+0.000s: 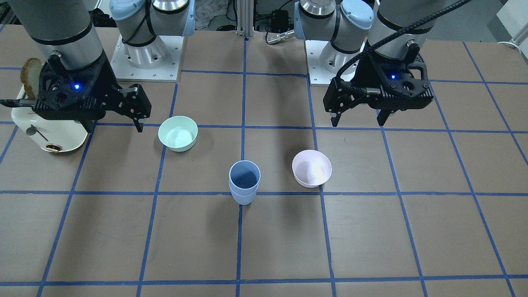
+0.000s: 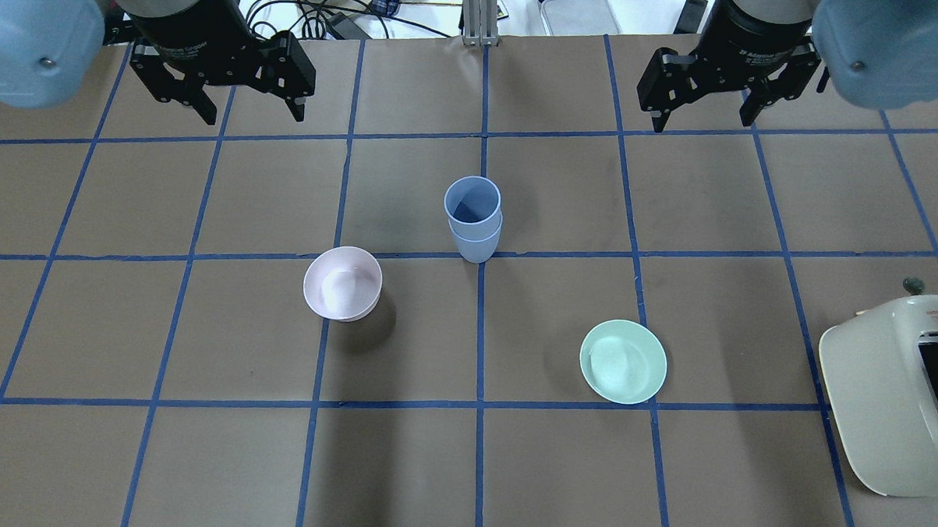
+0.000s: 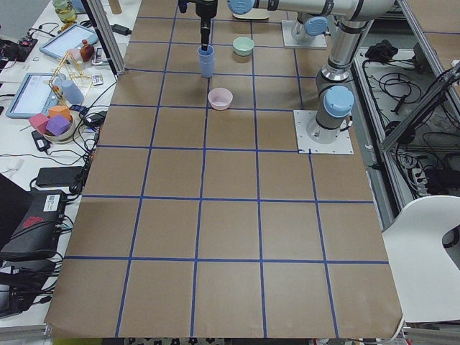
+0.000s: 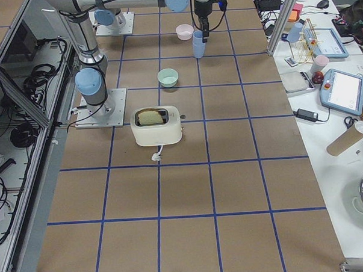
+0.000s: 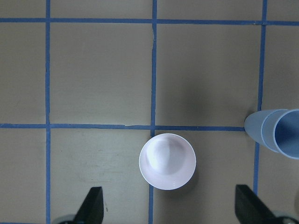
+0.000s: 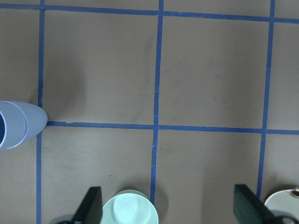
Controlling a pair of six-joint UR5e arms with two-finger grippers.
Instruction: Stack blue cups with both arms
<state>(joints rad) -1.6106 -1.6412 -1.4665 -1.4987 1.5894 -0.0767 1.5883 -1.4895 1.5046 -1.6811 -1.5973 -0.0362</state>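
The two blue cups (image 1: pixel 244 181) stand nested one inside the other, upright, at the middle of the table; the stack also shows in the overhead view (image 2: pixel 473 217) and at the edge of both wrist views (image 5: pixel 275 133) (image 6: pixel 18 123). My left gripper (image 1: pixel 359 123) (image 2: pixel 253 118) is open and empty, held above the table, back from the cups on their pink-bowl side. My right gripper (image 1: pixel 115 127) (image 2: pixel 702 125) is open and empty, held above the table on the mint-bowl side. Neither touches the cups.
A pale pink bowl (image 2: pixel 342 282) (image 5: pixel 167 161) sits near the stack on my left. A mint-green bowl (image 2: pixel 622 361) (image 6: pixel 130 211) sits on my right. A cream toaster (image 2: pixel 886 395) with a slice of toast (image 1: pixel 29 76) stands at the far right edge.
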